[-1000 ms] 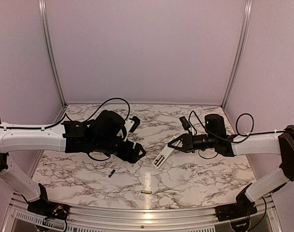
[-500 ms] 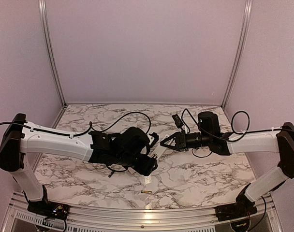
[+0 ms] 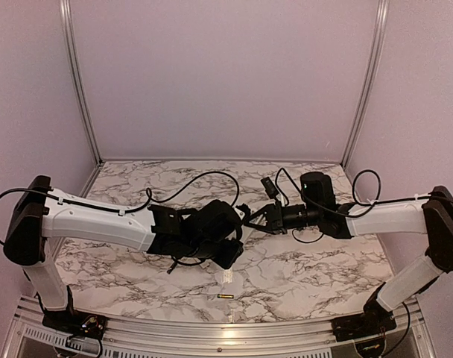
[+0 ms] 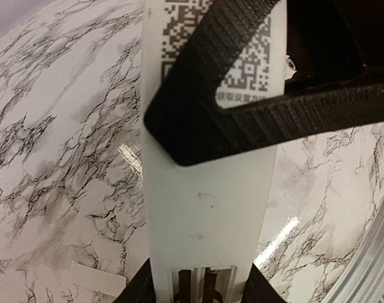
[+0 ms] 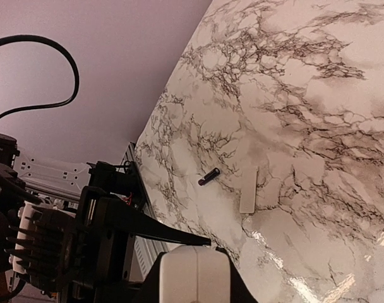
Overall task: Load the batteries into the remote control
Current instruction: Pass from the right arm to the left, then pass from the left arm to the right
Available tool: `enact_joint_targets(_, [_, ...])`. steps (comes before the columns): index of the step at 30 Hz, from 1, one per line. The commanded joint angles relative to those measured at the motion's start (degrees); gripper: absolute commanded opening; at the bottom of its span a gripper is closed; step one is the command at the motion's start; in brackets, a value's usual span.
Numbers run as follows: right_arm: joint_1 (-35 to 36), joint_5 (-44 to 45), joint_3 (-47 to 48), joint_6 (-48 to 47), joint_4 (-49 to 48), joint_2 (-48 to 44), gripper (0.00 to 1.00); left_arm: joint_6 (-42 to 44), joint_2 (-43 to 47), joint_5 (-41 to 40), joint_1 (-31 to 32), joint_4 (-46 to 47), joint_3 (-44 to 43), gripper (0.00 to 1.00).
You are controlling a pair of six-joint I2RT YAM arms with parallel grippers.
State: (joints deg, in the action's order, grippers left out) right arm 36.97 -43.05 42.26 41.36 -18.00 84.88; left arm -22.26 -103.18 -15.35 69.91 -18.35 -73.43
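Note:
The white remote control [image 4: 208,214] hangs between both grippers above the middle of the table, back side to the left wrist camera, its compartment [image 4: 201,283] open. My left gripper [image 4: 198,293] is shut on its edges at the compartment end. My right gripper [image 5: 192,278] is shut on the other end [image 5: 192,271], one ribbed finger [image 4: 217,76] lying across the QR label. In the top view the two grippers [image 3: 232,250] [image 3: 255,221] meet and hide most of the remote. The dark battery [image 5: 209,177] and the golden battery [image 3: 226,297] lie on the table.
A small white cover plate [image 5: 247,189] lies next to the dark battery. The marble tabletop [image 3: 316,261] is walled at the back and sides. A metal rail [image 3: 211,328] runs along the near edge. Cables loop off both wrists.
My left arm swung right to the table's middle and closed on the remote's compartment end. My right gripper carried the remote left and up to meet it.

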Motion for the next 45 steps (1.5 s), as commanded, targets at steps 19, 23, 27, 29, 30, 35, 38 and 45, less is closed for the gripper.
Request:
enact_joint_targets(19, [0.7, 0.0, 0.2, 4.4, -9.2, 2.4, 0.29, -10.8, 0.8, -1.8, 0.1, 9.1, 0.4, 0.23])
enact_joint_targets(23, [0.7, -0.1, 0.4, 4.4, -9.7, 3.2, 0.16, -10.3, 1.4, -1.0, 0.1, 9.8, 1.1, 0.23])
enact_joint_targets(27, [0.7, 0.3, 0.5, 3.6, -8.7, 3.0, 0.01, -9.5, 3.4, -0.2, 0.1, 8.6, 2.2, 0.48])
enact_joint_targets(29, [0.5, 0.4, 0.3, 3.1, -8.3, 2.6, 0.0, -9.0, 5.8, 0.9, -0.2, 8.5, 4.0, 0.66])
enact_joint_targets(30, [0.3, 0.4, 0.2, 2.9, -8.0, 2.4, 0.0, -8.6, 7.4, 1.2, -0.4, 8.0, 5.2, 0.72])
enact_joint_targets(35, [-0.7, 0.9, -0.5, 0.8, -6.3, 1.6, 0.0, -8.7, 17.5, 1.4, -3.3, 0.9, 11.5, 0.83])
enact_joint_targets(38, [-0.9, 0.4, -0.9, -0.2, -5.9, 2.0, 0.0, -9.2, 22.1, 3.0, -7.2, -3.7, 15.4, 0.83])
enact_joint_targets(45, [-0.9, -0.6, -0.7, -1.5, -5.2, 2.7, 0.0, -7.1, 24.1, 7.5, -13.6, -12.3, 20.3, 0.73])
